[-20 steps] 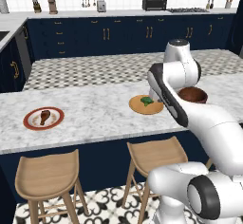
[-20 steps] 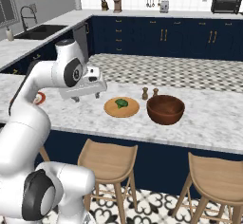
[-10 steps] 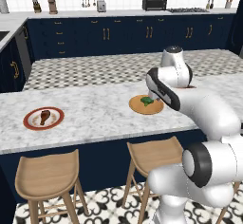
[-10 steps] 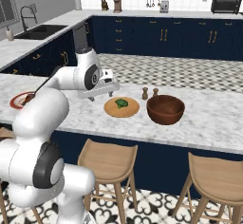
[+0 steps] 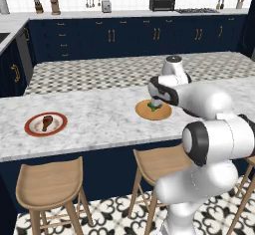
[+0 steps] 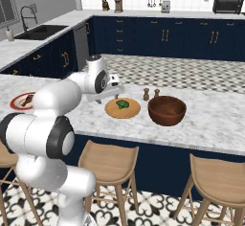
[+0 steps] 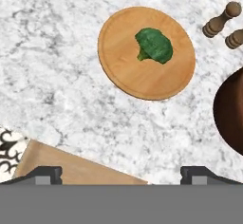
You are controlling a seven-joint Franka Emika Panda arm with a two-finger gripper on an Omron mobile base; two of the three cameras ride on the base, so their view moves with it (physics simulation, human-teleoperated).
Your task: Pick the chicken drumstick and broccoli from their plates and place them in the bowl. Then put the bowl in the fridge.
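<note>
**Open gripper hanging over the broccoli plate**

The gripper [image 7: 121,173] hangs above the marble counter [image 7: 57,76] with its jaws spread wide and nothing between them. Looking down along it, the broccoli [image 7: 153,44] sits a little off the middle of the tan plate [image 7: 142,83], ahead of the fingertips and apart from them. Two small brown shakers [image 7: 223,23] stand just beside the plate's far edge, and the dark bowl [image 7: 230,114] is near the plate on the same counter. From the right side the bowl [image 6: 166,110] looks empty, though its inside is dark and I can't be sure. Further along the counter, well apart from all this, the chicken drumstick [image 5: 47,122] lies on the red-rimmed plate [image 5: 31,129]. Wooden stools [image 5: 50,184] stand under the counter's near edge.
</note>
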